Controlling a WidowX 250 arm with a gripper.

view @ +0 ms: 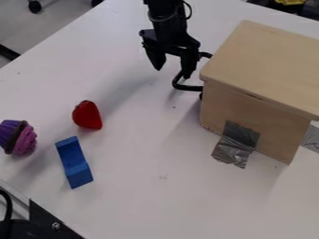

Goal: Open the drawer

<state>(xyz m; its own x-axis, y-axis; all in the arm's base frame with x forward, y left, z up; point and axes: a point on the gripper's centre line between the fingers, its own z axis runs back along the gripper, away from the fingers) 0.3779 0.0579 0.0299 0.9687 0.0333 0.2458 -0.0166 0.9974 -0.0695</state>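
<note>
The black gripper (172,66) hangs at the top centre, its two fingers pointing down and spread apart with nothing visible between them. To its right stands a light wooden box (261,70). A black curved handle (188,87) sticks out from the box's left side, which is turned away from view. The right fingertip is at the handle, overlapping it in view; whether they touch I cannot tell. How far the drawer stands in or out is hidden by the box.
Grey tape (235,144) holds the box's near side to the white table (162,200). At the left lie a red strawberry-like toy (87,115), a blue block (73,162) and a purple and pink toy cupcake (17,137). A black part with a cable sits at the lower left.
</note>
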